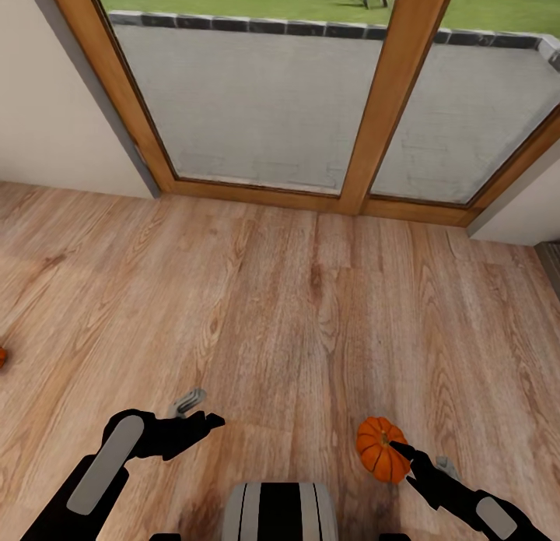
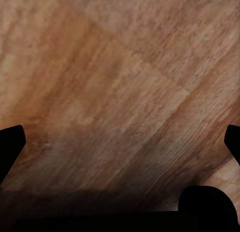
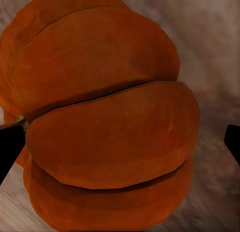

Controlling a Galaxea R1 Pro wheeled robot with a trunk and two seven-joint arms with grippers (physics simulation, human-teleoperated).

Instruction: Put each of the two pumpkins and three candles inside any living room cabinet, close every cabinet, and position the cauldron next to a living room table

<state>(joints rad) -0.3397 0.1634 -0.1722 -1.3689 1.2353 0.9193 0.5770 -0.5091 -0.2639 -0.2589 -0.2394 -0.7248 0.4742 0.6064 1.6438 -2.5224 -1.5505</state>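
At 9 o'clock in the head view, an orange sliver sits on the floor's (image 1: 311,307) left edge: probably the second pumpkin (image 1: 1,357), mostly cut off, so treat that as a guess.

Your left gripper (image 1: 204,422) hangs at about 7 o'clock, low over bare boards. In the left wrist view the finger tips (image 2: 11,142) stand wide apart with only wood grain between them, so it's open and empty. I'd read it as parked, free for the next pickup.

At 5 o'clock the right gripper (image 1: 404,452) has the pumpkin (image 1: 379,446) at its tip. In the right wrist view the ribbed body (image 3: 105,117) sits between both dark finger edges, close to the lens. It looks open around the pumpkin, low and forward, not holding it. Actual finger contact is not visible.

Room: open floor in the middle and to both sides. At 12 o'clock the wood-framed glass doors (image 1: 389,97) block the way, with wall at 10 and 2 o'clock. A dark strip at 3 o'clock is unidentifiable. You'll probably need to turn the base to reach a cabinet.
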